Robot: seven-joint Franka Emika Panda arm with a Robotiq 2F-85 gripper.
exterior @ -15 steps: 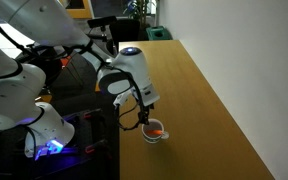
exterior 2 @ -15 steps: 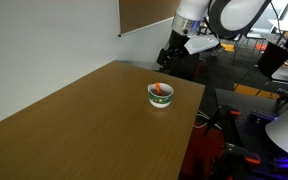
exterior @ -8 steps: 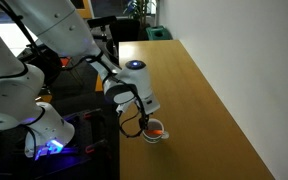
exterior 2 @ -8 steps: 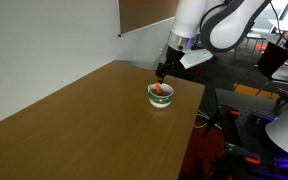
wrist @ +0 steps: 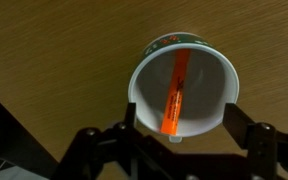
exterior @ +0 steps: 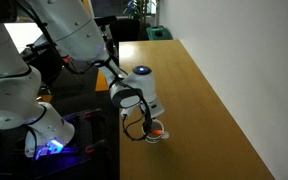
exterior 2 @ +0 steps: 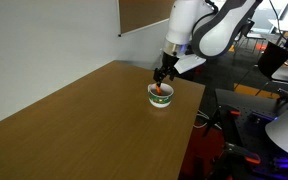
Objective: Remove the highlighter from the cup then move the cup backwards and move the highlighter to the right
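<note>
Slim orange highlighter aslant in round white cup, perhaps paper.

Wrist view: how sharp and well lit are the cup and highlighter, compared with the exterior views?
Wrist view: the highlighter glows bright orange, sharp inside the cup; the fingers at the bottom are dark and soft. Both exterior views: the cup is tiny and coarse, the highlighter an orange speck.

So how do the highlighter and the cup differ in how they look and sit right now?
The highlighter is bright orange; the cup is white. The highlighter is slim and straight; the cup is round and wide. The highlighter lies slanted inside, while the cup stands upright on the table. Both sit near the table's edge.
</note>
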